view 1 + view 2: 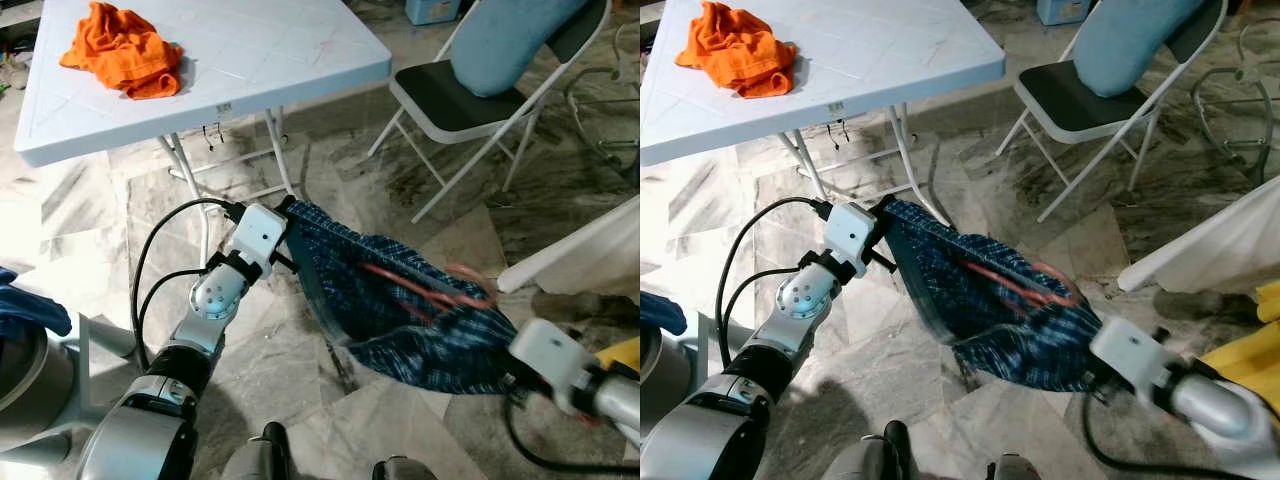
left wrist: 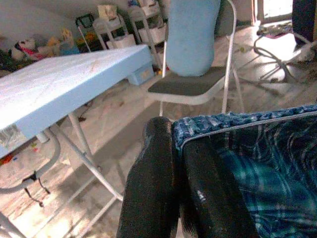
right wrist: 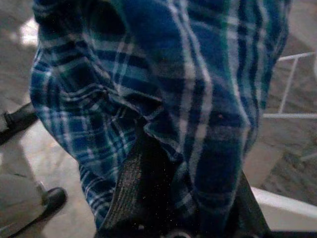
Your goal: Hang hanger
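My left tool (image 1: 285, 213) is clamped tight on one edge of the blue plaid garment (image 1: 400, 310); in the left wrist view the two black fingers (image 2: 158, 198) sit pressed together with the hemmed edge of the cloth pinched between them. My right tool (image 3: 173, 198) grips the opposite end of the same cloth; the plaid folds wrap over its fingers in the right wrist view, and from my head I see only the white wrist housing beneath the low end of the cloth.

Between the two tools the garment hangs stretched over the marble floor (image 1: 420, 210), well apart from anything it could hang on. A reddish hanger (image 1: 425, 290) shows blurred through the opening of the cloth, so I judge it is only partly inside the garment, though I cannot tell how well it is seated.

So the threading part still under way. What comes after is the main step: I see no rail or hook in any view, so I judge I must carry the load to one and set the hanger on it. Around me stand the white folding desk (image 1: 260, 60) with an orange cloth (image 1: 125, 50) on it, and a folding chair (image 1: 470, 100) carrying a light blue cushion (image 1: 510, 40).
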Controlling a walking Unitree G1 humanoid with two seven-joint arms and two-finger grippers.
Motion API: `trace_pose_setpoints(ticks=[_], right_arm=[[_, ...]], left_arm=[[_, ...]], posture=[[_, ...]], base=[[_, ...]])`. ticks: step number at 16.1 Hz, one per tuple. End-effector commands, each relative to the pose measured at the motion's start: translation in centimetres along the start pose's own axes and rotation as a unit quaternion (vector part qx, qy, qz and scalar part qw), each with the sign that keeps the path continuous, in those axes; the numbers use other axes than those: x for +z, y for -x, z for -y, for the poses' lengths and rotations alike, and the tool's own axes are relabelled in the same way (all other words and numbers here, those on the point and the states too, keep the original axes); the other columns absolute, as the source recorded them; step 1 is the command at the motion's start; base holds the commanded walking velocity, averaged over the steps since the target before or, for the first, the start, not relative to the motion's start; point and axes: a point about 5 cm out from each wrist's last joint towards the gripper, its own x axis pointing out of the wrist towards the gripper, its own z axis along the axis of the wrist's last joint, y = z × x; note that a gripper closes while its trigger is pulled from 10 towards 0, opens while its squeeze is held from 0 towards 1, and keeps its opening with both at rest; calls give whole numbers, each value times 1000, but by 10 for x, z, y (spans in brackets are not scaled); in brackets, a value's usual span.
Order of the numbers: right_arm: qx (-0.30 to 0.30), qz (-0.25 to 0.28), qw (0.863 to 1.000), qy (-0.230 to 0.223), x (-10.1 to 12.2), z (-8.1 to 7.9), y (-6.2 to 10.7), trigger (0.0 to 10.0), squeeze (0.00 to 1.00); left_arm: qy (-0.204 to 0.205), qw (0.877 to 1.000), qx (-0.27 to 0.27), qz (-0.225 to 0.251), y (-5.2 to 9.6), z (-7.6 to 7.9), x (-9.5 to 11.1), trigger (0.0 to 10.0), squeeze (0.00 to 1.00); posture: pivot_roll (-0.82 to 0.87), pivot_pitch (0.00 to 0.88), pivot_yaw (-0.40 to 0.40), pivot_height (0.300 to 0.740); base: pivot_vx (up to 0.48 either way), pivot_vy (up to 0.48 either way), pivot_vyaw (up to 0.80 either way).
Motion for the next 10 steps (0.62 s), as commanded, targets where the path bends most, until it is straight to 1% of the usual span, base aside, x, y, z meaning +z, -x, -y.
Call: trace_pose_setpoints(ticks=[1, 2, 3, 5, 6, 7, 8, 9, 10], right_arm=[[8, 10, 1000, -8, 6, 6, 11, 10000, 0], [26, 42, 998, -33, 17, 9, 23, 10000, 0], [37, 59, 996, -47, 24, 12, 30, 10000, 0], [58, 82, 993, -61, 35, 16, 39, 10000, 0], [74, 112, 988, -80, 47, 18, 44, 10000, 0], [75, 117, 987, -83, 49, 18, 45, 10000, 0], [76, 143, 982, -98, 57, 20, 47, 10000, 0], [79, 151, 980, -104, 60, 19, 48, 10000, 0], [76, 176, 973, -126, 66, 21, 50, 10000, 0]], left_arm=[[3, 1000, 15, -23, 6, -10, -7, 0, 0], [11, 999, 12, -38, 6, -9, -12, 0, 0], [16, 999, 7, -48, 7, -7, -14, 0, 0], [17, 998, 0, -66, 8, -4, -19, 0, 0], [19, 997, -5, -81, 9, -2, -23, 0, 0], [18, 996, -6, -84, 9, -2, -24, 0, 0], [36, 995, -7, -90, 9, -1, -26, 0, 0], [41, 995, -10, -91, 9, 0, -26, 0, 0], [65, 993, -19, -96, 10, 6, -29, 0, 0]], posture=[[-228, 209, 72, 740], [-229, 209, 74, 740], [-231, 209, 75, 740], [-237, 207, 81, 740], [-237, 206, 83, 740], [-237, 206, 83, 740], [-235, 205, 83, 740], [-235, 205, 83, 740], [-232, 203, 84, 740]], base=[[0, 0, 0], [0, 0, 0], [0, 0, 0], [0, 0, 0], [0, 0, 0], [0, 0, 0], [0, 0, 0], [0, 0, 0], [0, 0, 0]])
